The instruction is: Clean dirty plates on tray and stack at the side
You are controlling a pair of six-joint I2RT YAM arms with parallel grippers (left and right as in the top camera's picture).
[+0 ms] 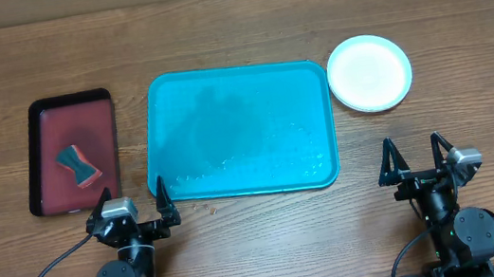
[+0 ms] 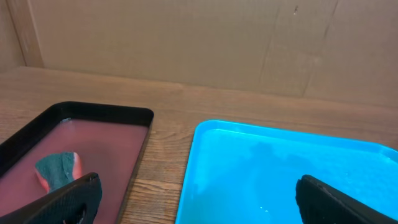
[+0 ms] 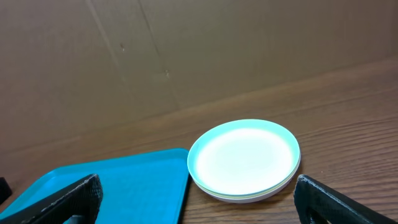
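Observation:
The turquoise tray lies in the middle of the table with no plates on it; it also shows in the left wrist view and the right wrist view. The plates sit stacked on the table to the tray's right, the pale mint-rimmed one on top with no red smears visible; the stack shows in the right wrist view. My left gripper is open and empty at the tray's near left corner. My right gripper is open and empty, near of the stack.
A dark red black-rimmed tray lies left of the turquoise tray and holds a teal and orange sponge; the sponge also shows in the left wrist view. A cardboard wall stands behind the table.

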